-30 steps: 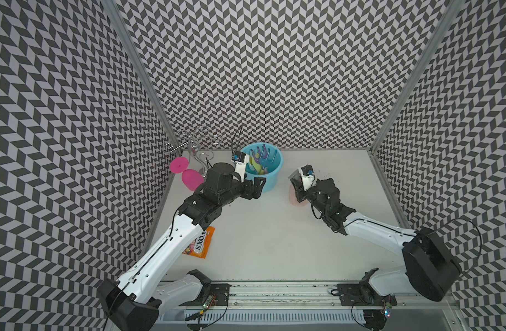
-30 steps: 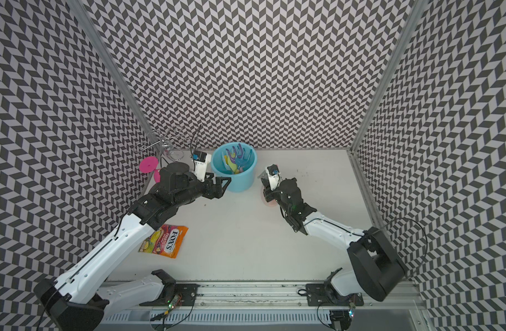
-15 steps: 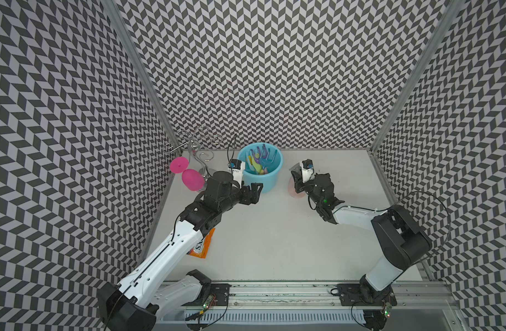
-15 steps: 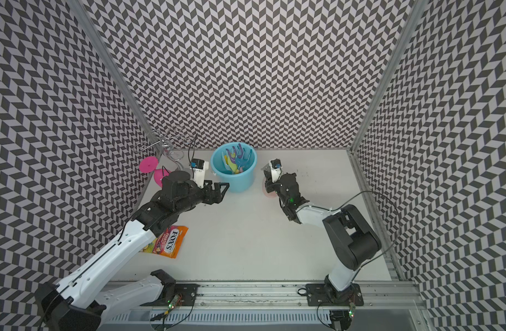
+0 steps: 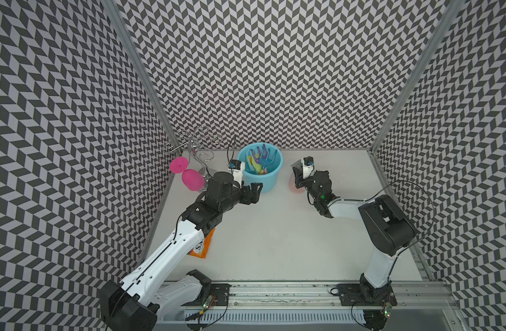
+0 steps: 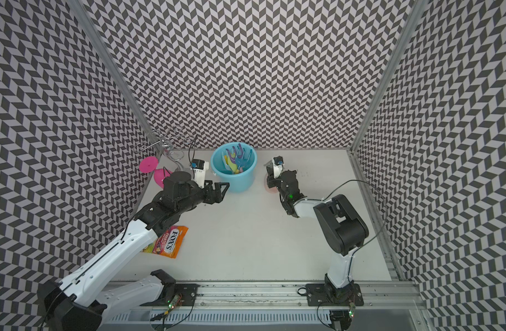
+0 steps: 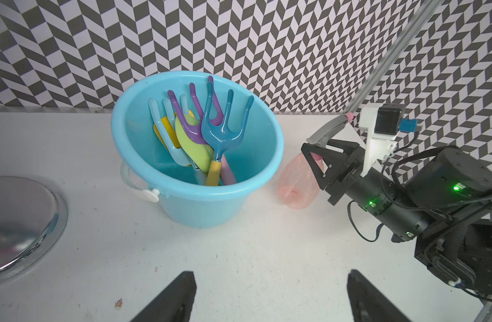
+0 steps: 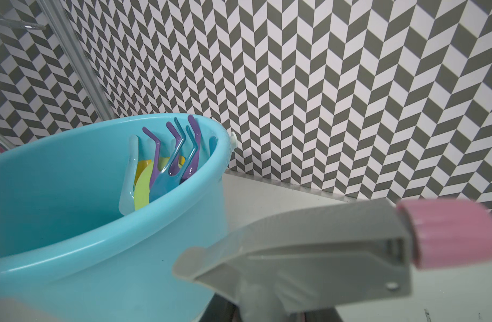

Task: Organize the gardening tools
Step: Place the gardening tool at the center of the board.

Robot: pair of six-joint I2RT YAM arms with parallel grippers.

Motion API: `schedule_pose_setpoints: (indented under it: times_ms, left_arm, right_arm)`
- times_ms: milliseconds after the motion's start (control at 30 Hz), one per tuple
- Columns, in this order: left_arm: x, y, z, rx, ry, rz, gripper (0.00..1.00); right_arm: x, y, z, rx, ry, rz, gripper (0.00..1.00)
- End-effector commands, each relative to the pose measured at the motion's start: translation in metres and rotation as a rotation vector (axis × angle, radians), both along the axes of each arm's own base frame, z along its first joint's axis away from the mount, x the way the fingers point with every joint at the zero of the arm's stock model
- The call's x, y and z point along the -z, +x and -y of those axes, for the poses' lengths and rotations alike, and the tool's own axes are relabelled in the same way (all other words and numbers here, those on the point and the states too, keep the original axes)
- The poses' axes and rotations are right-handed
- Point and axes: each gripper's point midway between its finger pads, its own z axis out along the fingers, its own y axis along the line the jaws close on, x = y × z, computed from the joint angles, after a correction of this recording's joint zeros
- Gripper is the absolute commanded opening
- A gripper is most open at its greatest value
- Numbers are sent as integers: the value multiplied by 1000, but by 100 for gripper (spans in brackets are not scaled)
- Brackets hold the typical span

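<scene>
1. Gardening tools (image 7: 203, 139) are already standing in the light-blue bucket (image 7: 194, 212) at the back of the table (image 5: 274, 243). Only the pink spray bottle (image 7: 295, 184) is waiting outside it, just beside its wall.
2. Nearest you, the orange snack packet (image 6: 167, 242) is lying partly under the left arm. A top view is showing its lettering, while neither wrist view is showing it at all.
3. Your left gripper (image 7: 269, 301) is hovering in front of the bucket, jaws wide apart with nothing between them. If you are bringing the right arm across, the two could be colliding there.
4. Your right gripper (image 7: 320, 159) is clamping the spray bottle by its neck, under the grey trigger head. The left wrist view is showing that grip most clearly. Both top views are hiding most of the bottle, and the right wrist view is giving you just the spray head (image 8: 308, 251) and the bucket.
5. That bottle is tilting, and I cannot tell whether its base is touching the table. A neck grip is risking a swing or slip.
6. Inside the bucket, the blue fork (image 7: 222, 136) and purple fork (image 7: 190, 129) are pointing tines up. The bottle could be catching on them or tipping the bucket.
7. Farthest back, the magenta wine glass (image 5: 192, 179) and wire rack (image 5: 194, 140) are crowding the left wrist. Only the top views are showing the glass.
</scene>
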Motion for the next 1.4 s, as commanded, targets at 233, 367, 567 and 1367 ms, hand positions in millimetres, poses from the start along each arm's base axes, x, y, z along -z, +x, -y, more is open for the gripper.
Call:
schedule_pose_setpoints:
  times_ms: [233,367,567,1367]
  left_arm:
    - [2,10,-4,-21,-1,12,87]
    - [2,12,-5,-22,-1,16,87]
    - [5,14,-5,-23,-3,8,87]
    - [3,11,-7,-26,-31,16,87]
  right_arm:
    - [-10,24,1,20,50,65,15]
    - [-4,29,0,25,44,57,16]
    - [6,35,1,36,48,39,18]
    - [21,30,3,37,11,-41,65]
